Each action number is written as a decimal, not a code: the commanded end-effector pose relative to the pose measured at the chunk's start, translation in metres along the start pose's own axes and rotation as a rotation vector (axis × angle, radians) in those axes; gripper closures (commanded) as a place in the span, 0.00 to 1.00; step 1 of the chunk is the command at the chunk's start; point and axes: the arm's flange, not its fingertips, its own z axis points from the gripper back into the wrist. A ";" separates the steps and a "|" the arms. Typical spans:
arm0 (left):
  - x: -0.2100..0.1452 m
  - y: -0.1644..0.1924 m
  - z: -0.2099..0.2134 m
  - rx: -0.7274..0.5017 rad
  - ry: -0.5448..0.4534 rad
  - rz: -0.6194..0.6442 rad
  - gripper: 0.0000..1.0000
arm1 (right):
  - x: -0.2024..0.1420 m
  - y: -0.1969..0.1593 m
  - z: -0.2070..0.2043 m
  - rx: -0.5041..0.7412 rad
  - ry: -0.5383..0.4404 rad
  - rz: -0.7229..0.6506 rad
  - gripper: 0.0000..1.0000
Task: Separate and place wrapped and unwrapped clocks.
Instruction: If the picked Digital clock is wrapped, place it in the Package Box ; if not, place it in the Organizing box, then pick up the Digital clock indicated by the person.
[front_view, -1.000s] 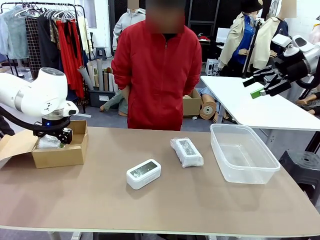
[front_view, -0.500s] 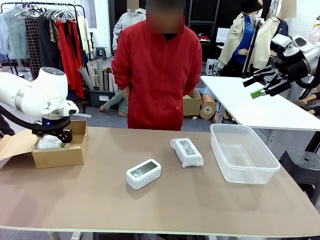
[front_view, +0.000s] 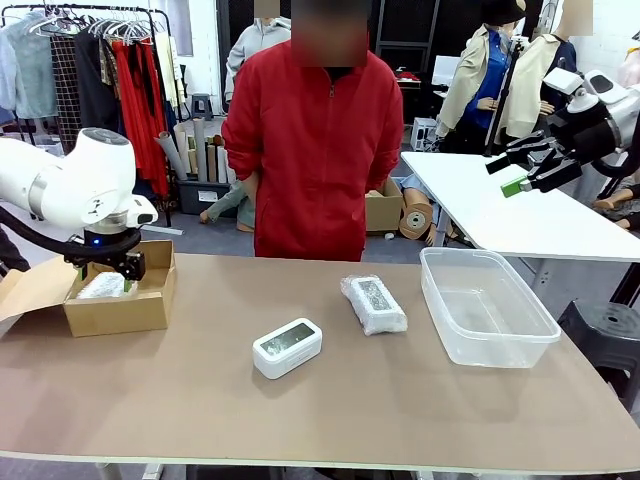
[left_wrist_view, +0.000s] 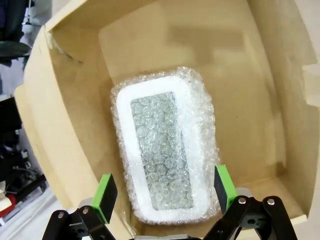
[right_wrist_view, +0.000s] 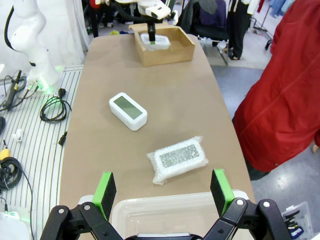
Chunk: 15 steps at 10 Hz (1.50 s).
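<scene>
Over the cardboard box (front_view: 115, 312) at the left end of the table (front_view: 200, 420) hangs the left gripper (front_view: 112, 270), its claw spread wide and gripping nothing; seen from its wrist, the green pads (left_wrist_view: 105, 190) stand on either side of the near end of a wrapped clock (left_wrist_view: 162, 150), which lies flat on the box floor with its grey face up under bubble wrap; near the middle of the table sits the bare white clock (front_view: 287, 347), screen up and turned at an angle; a second wrapped clock (front_view: 373, 304) lies just beyond it to the right, apart from it and near the clear plastic tub (front_view: 500, 350); the right gripper (front_view: 525, 172) is held high past the table's right end, its claw wide with nothing in it; a person in a red jacket (front_view: 315, 150) stands at the far edge.
</scene>
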 end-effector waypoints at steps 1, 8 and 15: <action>-0.003 0.002 0.016 0.036 -0.017 0.015 0.00 | 0.002 0.001 0.000 0.000 -0.003 0.004 0.00; -0.002 0.007 0.034 0.016 -0.013 0.010 0.00 | 0.002 0.001 0.000 0.000 -0.003 0.004 0.00; -0.004 -0.002 0.044 -0.148 0.010 -0.176 0.00 | 0.002 0.001 0.000 0.000 -0.003 0.004 0.00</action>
